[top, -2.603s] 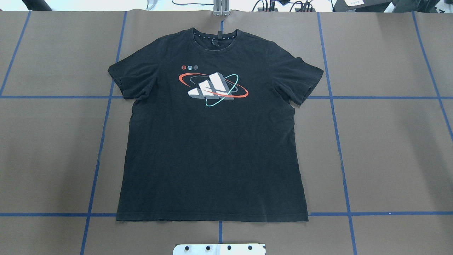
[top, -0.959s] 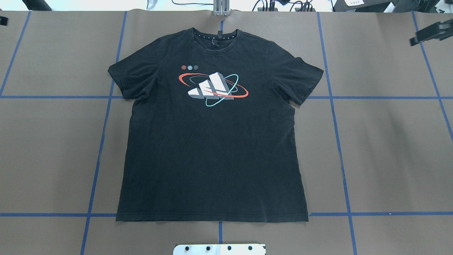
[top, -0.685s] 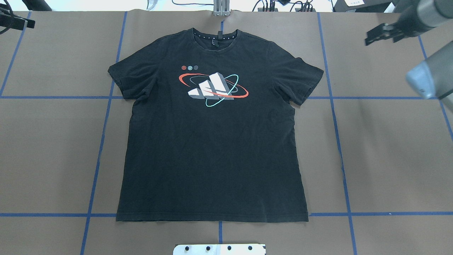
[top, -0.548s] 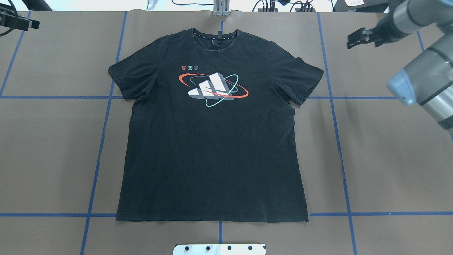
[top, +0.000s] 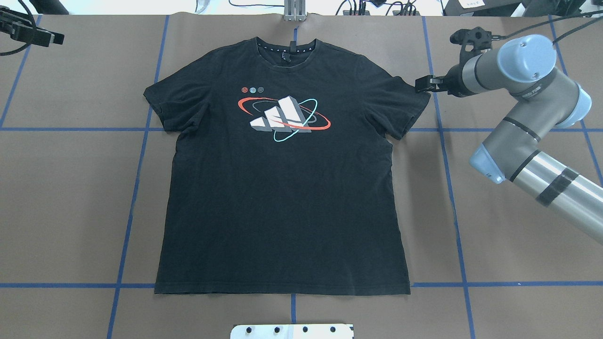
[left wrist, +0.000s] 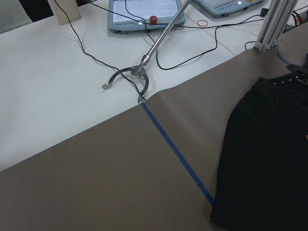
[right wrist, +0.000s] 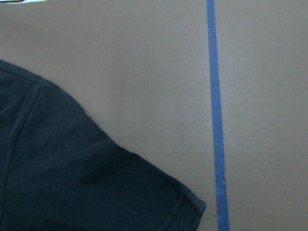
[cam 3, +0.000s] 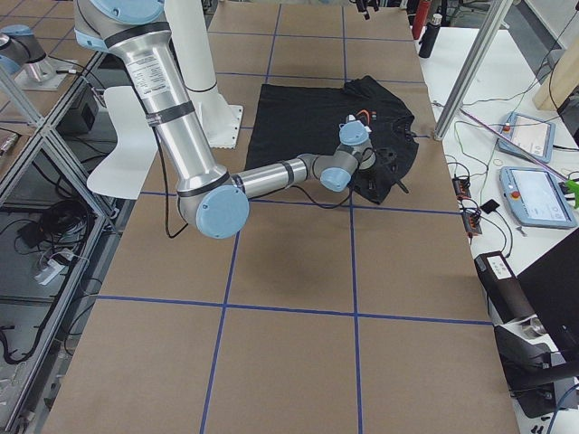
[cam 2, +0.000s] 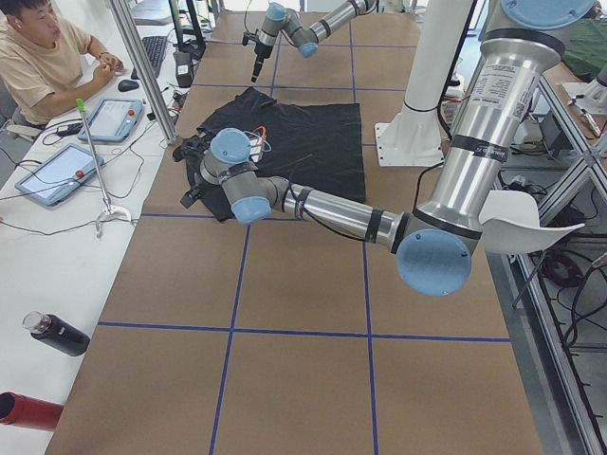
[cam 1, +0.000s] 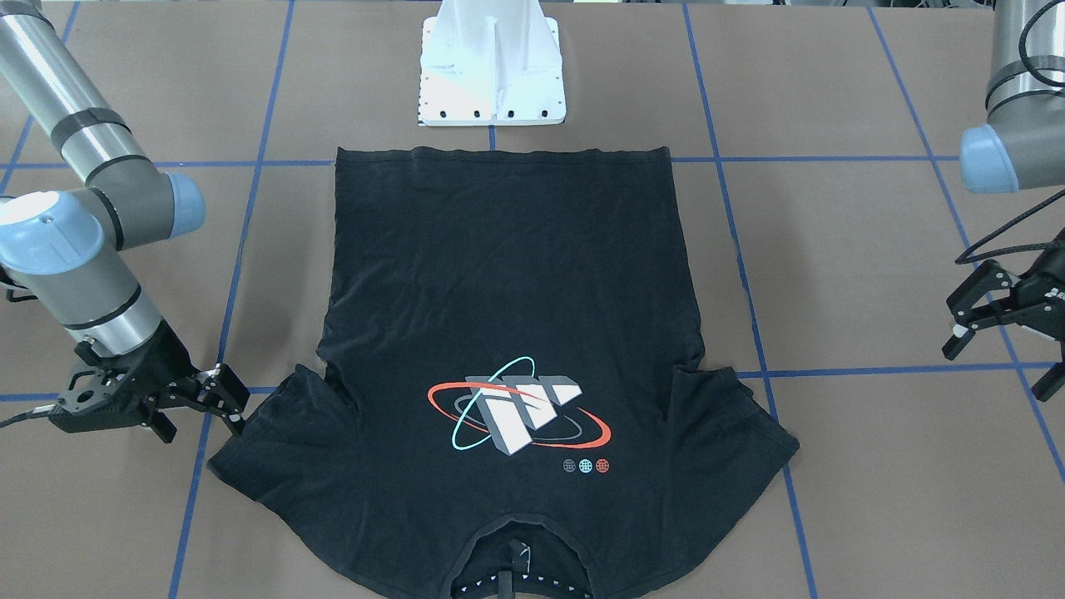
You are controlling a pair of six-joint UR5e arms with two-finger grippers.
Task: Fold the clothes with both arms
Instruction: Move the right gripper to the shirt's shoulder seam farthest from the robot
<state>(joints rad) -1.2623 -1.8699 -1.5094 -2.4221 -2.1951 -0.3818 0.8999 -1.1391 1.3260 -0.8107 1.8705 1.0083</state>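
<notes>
1. On the table (top: pixel 61 197) in front of me, the shirt (top: pixel 282 197) lies flat with its graphic up. Its hem is towards the robot's base (top: pixel 292 331) and its collar (top: pixel 287 47) is at the far edge.
2. The right gripper (cam 1: pixel 204 416) hangs with jaws apart just beside the tip of the right sleeve (top: pixel 405 106). It holds nothing, and I cannot tell whether a finger touches the cloth.
3. The left gripper (cam 1: pixel 957 320) is also spread and empty. It is out by the far corner, well apart from the left sleeve (top: pixel 165 106).
4. I take this for the reach-in before the first grasp; nothing is folded yet.
5. To do it well, the left gripper should come in to a spot mirroring the right one, so both pinch at matching points.
6. Each should go low enough for one finger to slide under the sleeve hem and catch both layers.
7. Closing should wait until cloth sits well between the fingers, because a nip at the very tip may slip.
8. Lifting together at one height should keep the body from dragging askew.
</notes>
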